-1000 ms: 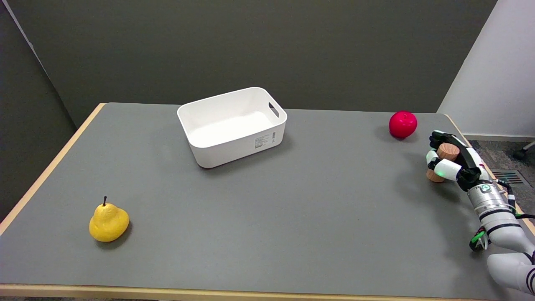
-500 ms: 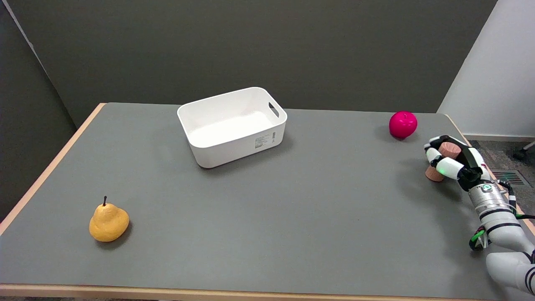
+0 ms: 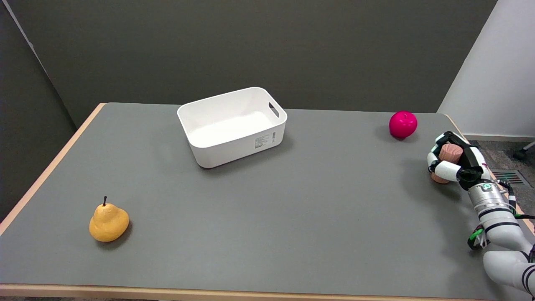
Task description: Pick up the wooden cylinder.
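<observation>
At the near left of the grey table sits a yellow pear, stem up, alone and well apart from everything else. The table's pale wooden edge runs along the near side and up the left side.

At the lower right the white right arm reaches in along the table's right edge, its silver wrist section angled up and away from the camera. The right hand is at the end of it, near the table's right edge, and it grasps the wooden cylinder. The black-and-white fingers wrap across the cylinder's middle from the near side, while others curl over it from the far side. The cylinder stands tilted, its round top face leaning toward the right and showing between the fingers, and its lower end showing below them on the left. Whether that lower end touches the table or hangs just clear of it cannot be told from this view; a soft shadow lies on the surface to the left of the hand.

Beyond the hand, near the far right corner, rests a red apple, close to the hand but apart from it.

Farther to the left, toward the far middle of the table, stands a white plastic bin, rectangular, open on top, with a handle slot in its right end wall and a small label on its near side.
</observation>
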